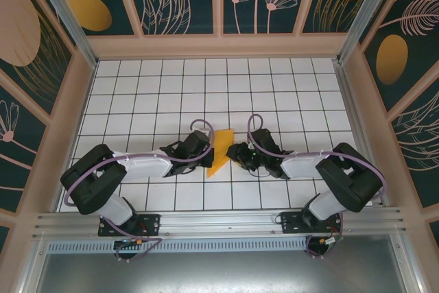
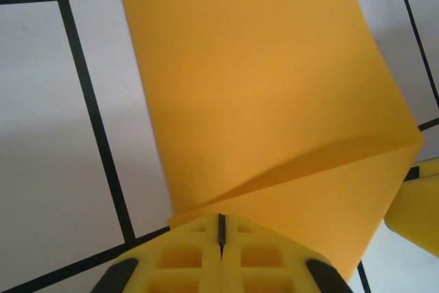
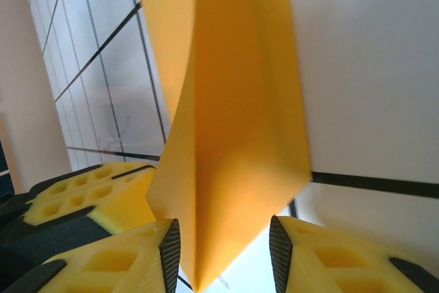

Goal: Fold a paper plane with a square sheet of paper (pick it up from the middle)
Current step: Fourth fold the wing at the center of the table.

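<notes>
Centrally on the gridded worktop point(image 1: 206, 80), the square sheet of paper point(image 1: 221, 154) sits folded into a wedge, one flap raised. Left fingers point(image 2: 192, 255) closed together, tips against its edge. Right fingers point(image 3: 322, 259) parted, straddling the upright fold.

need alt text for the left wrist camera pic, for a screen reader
A folded orange-yellow sheet of paper with a diagonal crease, seen against a white, black-gridded table, its near edge pinched between the shut yellow fingertips of the left gripper. Another yellow finger pokes in at the right edge.
</notes>
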Robot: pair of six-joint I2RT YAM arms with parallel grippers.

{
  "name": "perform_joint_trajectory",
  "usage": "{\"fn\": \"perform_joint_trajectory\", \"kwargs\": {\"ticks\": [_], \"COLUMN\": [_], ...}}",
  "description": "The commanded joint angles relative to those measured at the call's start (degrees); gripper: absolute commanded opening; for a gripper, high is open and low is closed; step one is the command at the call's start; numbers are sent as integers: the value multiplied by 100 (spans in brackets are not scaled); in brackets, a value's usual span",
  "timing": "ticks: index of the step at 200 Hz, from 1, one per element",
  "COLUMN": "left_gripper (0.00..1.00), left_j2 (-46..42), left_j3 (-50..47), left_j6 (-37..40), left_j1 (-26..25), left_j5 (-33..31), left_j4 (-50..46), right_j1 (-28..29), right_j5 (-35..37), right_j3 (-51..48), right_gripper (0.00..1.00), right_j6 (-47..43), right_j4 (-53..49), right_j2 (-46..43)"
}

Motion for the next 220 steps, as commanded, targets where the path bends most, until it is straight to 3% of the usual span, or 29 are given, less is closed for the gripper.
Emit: {"fn": "perform_joint_trajectory", "kwargs": {"ticks": [1,119,179,220], "left_gripper": [0,0,0,0], "left_j2": [107,305,201,-3], "left_j3": [27,106,53,-56], "left_j6": [118,56,84,113], "left_j1": [32,33,37,37], "left_j5": [-17,-74,-54,-140], "left_j4": [-52,-130,-148,-113], "right_j1": [-12,277,195,131], "right_j5": [-173,-504,-209,536], "right_j3": [164,38,370,123], "right_gripper": [41,49,49,49], "right_j6": [-242,-548,-631,-476], "right_j4": [178,626,274,-377], "right_j2": [80,-33,404,-397]}}
